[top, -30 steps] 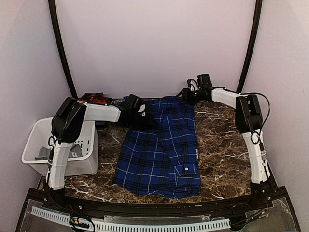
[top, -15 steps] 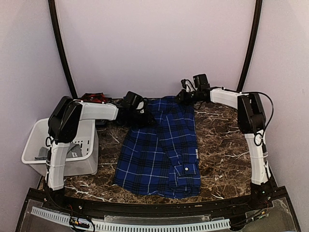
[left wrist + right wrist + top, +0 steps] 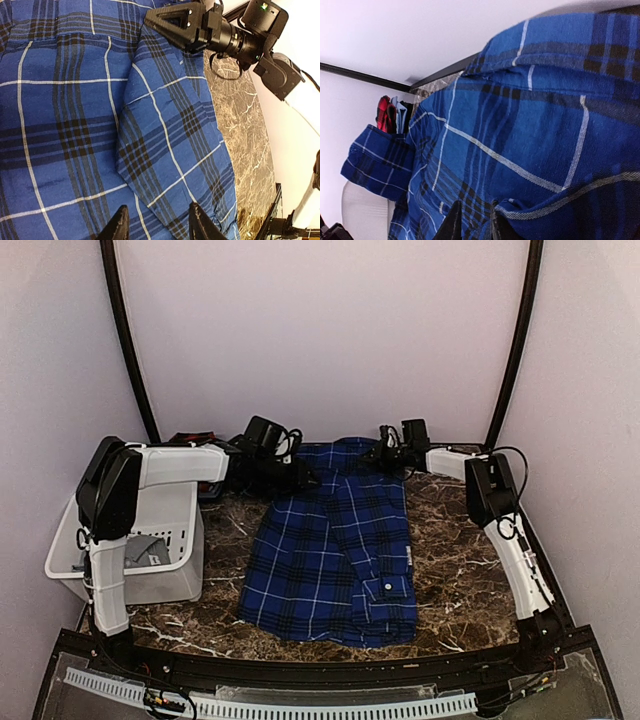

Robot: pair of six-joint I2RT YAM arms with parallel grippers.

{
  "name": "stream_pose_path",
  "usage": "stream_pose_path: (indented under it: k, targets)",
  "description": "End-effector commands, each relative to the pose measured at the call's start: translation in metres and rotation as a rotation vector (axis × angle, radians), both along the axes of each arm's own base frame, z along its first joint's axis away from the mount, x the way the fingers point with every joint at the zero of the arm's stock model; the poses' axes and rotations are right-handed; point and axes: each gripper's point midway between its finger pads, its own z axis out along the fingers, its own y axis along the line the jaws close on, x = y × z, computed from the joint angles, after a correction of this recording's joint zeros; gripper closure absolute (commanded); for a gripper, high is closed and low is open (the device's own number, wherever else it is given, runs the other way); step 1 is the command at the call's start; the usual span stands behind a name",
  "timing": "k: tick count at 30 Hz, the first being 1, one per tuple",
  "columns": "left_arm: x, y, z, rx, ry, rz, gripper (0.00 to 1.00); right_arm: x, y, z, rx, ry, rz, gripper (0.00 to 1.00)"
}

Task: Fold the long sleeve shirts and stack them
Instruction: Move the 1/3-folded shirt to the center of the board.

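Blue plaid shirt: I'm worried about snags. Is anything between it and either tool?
Nothing visible does. The right tool is closed on the blue plaid shirt at its far right corner; the left tool hangs directly over its far left part.

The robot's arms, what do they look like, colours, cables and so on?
The left arm and right arm have white tube links joined by bulky black joint housings. A thin black cable loops at the right wrist, where a small green light glows. The left gripper and right gripper are black, each with two slim tapered fingers.
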Motion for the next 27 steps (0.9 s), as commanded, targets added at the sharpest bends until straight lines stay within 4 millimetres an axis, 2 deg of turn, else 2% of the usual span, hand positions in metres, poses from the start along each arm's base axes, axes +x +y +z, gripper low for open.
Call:
stream_pose_path:
  k: [1, 4, 8, 12, 14, 16, 18, 22, 27]
  targets:
    - [-0.014, 0.010, 0.024, 0.004, -0.029, -0.029, 0.60, 0.008, 0.005, 0.037, 0.120, -0.044, 0.015, 0.80]
    - [-0.019, 0.015, 0.020, 0.021, -0.031, -0.030, 0.61, 0.002, 0.004, 0.071, 0.119, -0.091, 0.027, 0.70]
    - [-0.026, 0.022, 0.021, 0.034, -0.040, -0.028, 0.60, -0.013, -0.001, 0.115, 0.074, -0.150, 0.028, 0.64]
    - [-0.033, 0.029, 0.025, 0.038, -0.056, -0.024, 0.60, -0.046, -0.001, 0.138, 0.033, -0.156, 0.036, 0.60]
    - [-0.039, 0.031, 0.028, 0.029, -0.063, -0.030, 0.60, -0.071, -0.001, 0.132, 0.007, -0.121, 0.041, 0.60]
    - [-0.046, 0.034, 0.024, 0.029, -0.048, -0.042, 0.60, -0.096, 0.002, 0.138, 0.000, -0.121, 0.050, 0.60]
    - [-0.054, 0.035, 0.019, 0.030, -0.031, -0.060, 0.60, -0.122, 0.006, 0.131, -0.001, -0.095, 0.062, 0.60]
    - [-0.074, 0.036, 0.003, 0.059, 0.014, -0.095, 0.60, -0.169, 0.015, 0.109, 0.005, -0.036, 0.097, 0.60]
    - [-0.106, 0.029, -0.028, 0.130, 0.078, -0.146, 0.60, -0.205, 0.021, 0.077, -0.032, 0.026, 0.111, 0.60]
